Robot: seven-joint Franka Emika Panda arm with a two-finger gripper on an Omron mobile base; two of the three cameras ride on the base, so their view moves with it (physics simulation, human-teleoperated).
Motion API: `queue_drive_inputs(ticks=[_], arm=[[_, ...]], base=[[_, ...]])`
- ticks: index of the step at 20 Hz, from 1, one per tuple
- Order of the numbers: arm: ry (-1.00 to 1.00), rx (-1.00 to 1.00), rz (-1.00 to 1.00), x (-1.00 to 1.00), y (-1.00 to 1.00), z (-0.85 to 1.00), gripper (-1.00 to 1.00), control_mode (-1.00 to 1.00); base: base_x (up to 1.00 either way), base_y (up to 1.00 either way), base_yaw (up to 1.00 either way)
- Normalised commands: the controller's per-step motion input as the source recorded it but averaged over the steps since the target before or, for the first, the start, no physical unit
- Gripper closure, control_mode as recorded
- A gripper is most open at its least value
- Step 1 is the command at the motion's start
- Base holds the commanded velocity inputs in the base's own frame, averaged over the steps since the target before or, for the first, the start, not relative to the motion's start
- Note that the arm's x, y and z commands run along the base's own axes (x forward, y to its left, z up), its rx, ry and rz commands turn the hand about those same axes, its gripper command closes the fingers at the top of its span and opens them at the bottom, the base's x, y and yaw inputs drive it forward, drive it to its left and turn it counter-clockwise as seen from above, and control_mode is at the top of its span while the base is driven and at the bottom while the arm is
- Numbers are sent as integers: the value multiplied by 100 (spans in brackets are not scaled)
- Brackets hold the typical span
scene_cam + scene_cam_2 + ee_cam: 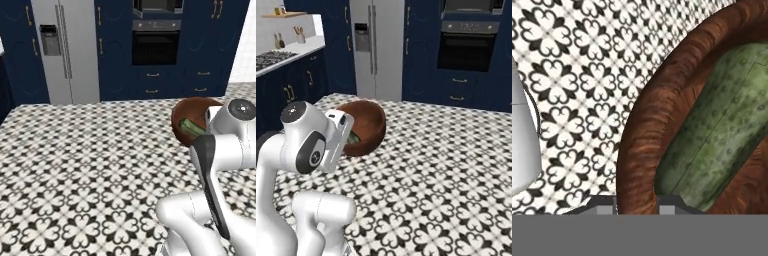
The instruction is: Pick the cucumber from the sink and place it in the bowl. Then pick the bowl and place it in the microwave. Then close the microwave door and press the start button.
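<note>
Gripping the bowl [639,150] rim narrowly, the hand [637,202] holds it with cucumber [722,130] inside.

the white arm [215,210] is folding up from its base, its lower link leaning forward and its elbow bending sharply back. the round wrist joint [296,117] is sitting high, with the hand angling forward and down. the gripper [637,202] is closing its two dark finger tips on the rim of the bowl [642,135], one tip on each side.
</note>
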Motion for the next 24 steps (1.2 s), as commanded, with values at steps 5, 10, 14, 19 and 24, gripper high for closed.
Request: queue_drive_inputs(ticks=[5,10,14,19,24], arm=[[0,0,0,0,0,0,100,100],[0,0,0,0,0,0,100,100],[0,0,0,0,0,0,100,100],[0,0,0,0,0,0,100,100],[0,0,0,0,0,0,100,100]], base=[[95,-100,13],[100,-90,12],[100,-67,9],[100,-54,13],[100,-65,17]])
